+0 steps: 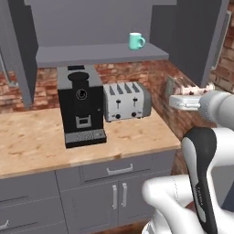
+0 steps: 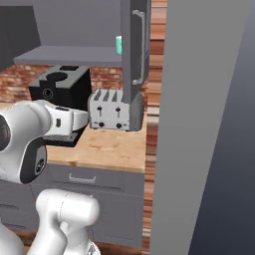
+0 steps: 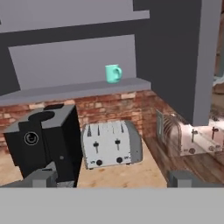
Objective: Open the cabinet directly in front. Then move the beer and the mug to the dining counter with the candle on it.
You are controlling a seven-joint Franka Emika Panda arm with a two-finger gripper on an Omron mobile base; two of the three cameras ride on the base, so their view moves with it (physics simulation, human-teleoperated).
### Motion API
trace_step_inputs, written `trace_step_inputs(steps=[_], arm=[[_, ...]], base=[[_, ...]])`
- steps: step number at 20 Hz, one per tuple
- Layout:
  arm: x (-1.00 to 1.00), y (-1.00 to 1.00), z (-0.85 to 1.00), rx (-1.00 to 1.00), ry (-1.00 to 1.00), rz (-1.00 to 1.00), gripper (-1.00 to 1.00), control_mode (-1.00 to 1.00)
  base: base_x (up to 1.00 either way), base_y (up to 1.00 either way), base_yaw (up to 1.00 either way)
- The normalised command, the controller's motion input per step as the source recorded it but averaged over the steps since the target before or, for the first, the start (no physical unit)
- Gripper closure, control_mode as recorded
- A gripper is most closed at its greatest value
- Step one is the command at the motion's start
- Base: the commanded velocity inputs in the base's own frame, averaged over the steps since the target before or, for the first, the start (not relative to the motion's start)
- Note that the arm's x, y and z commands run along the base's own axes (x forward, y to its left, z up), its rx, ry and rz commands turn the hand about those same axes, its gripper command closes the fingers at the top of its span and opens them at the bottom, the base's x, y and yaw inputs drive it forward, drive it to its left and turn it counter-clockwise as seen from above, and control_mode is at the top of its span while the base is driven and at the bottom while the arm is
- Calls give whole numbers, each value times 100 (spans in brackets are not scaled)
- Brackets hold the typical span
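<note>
The end effector [image 3: 111, 177] is hanging wide and empty, well short of the mug [image 3: 113, 73] sitting on the cabinet [image 3: 175, 52] shelf.

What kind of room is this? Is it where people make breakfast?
It looks like a kitchen. A black coffee machine and a silver toaster stand on a wooden worktop against a brick wall, and a green mug sits on the shelf of an open grey cabinet above them.

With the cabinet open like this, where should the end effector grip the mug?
Grip the mug across its round body, coming in level from the open front of the cabinet. It stands upright near the shelf's right end, loop handle pointing right, so avoid that side.
</note>
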Motion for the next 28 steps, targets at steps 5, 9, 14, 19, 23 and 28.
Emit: trace_step_inputs(steps=[5,9,14,19,23,28], arm=[[0,0,0,0,0,0,-100,100],[0,0,0,0,0,0,-100,100],[0,0,0,0,0,0,-100,100],[0,0,0,0,0,0,-100,100],[0,0,0,0,0,0,-100,100],[0,0,0,0,0,0,-100,100]], base=[[67,1,0],[4,28,-1],[0,28,-3],[0,10,0],[13,1,0],[75,0,0]])
